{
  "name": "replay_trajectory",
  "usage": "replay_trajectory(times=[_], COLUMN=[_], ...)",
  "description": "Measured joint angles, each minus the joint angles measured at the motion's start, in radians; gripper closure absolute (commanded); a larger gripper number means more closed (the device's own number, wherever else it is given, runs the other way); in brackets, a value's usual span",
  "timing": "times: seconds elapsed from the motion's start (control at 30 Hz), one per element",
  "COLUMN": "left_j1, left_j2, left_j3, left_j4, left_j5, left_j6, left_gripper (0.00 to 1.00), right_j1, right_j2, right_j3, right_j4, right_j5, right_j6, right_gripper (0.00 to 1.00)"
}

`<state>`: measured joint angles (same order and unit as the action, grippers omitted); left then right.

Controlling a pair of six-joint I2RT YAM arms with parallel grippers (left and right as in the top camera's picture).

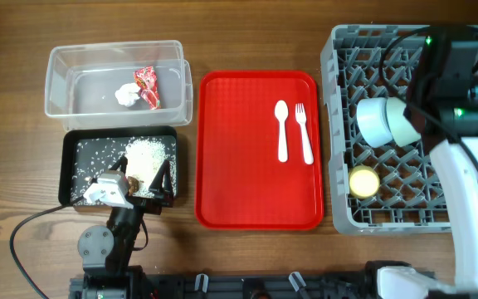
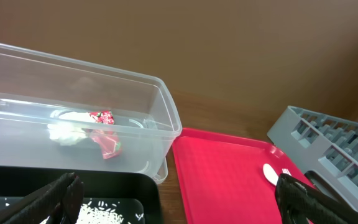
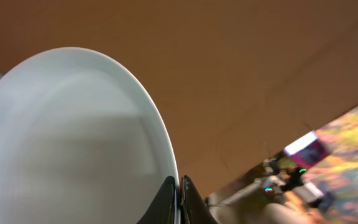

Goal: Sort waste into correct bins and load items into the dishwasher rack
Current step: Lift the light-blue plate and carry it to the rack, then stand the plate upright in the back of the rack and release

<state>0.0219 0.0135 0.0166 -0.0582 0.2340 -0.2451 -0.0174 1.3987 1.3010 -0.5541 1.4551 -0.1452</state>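
Though half masked from overhead by the right arm, 1 grey dishwasher rack (image 1: 343, 166), far right on the tabletop (image 1: 247, 33), pegs up to take dishes on edge. Next in size: 1 red tray (image 1: 231, 124), centre, looks like staging only, not a bin.

2 bins on the left, apparently split by waste type:
- 1 clear tub (image 1: 56, 62) at the back, for dry waste
- 1 black tray (image 1: 66, 166) in front, for food scraps

1 light-blue plate (image 3: 73, 143), off the tabletop, rim pinched edge-on by the right hand (image 3: 179, 199), fingers pressed onto it. Out of frame in the overhead view. Probably being carried to a peg slot.

2 bowls in the rack, on their sides and nested: light-blue bowl (image 1: 374, 123), mint-green bowl (image 1: 405, 120). 1 yellow cup (image 1: 364, 181) also racked, mouth up.

Left hand (image 1: 146, 176) spread wide, empty, hovering over the black tray.

1 white spoon (image 1: 281, 129) and 1 fork (image 1: 304, 131), side by side on the red tray — not yet loaded.

In the tub: 1 red wrapper (image 1: 148, 85), 1 white tissue (image 1: 125, 94), just beside each other.

Rice (image 1: 146, 152): one pile plus scatter in the black tray — uncountable.
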Motion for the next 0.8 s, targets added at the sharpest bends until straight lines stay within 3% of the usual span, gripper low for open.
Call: replay_trajectory(times=[0.33,0.8], left_j1=[0.0,0.0], left_j2=[0.0,0.0], left_j3=[0.0,0.0], left_j4=[0.0,0.0], left_j5=[0.0,0.0], left_j6=[0.0,0.0], left_gripper=[0.0,0.0], right_j1=[-0.006,-0.006], right_j2=[0.217,0.277], right_j3=[-0.002,-0.003], right_j4=[0.123,0.353], right_j5=[-0.044,-0.143], right_j6=[-0.208,-0.544], right_gripper=[0.96,0.96])
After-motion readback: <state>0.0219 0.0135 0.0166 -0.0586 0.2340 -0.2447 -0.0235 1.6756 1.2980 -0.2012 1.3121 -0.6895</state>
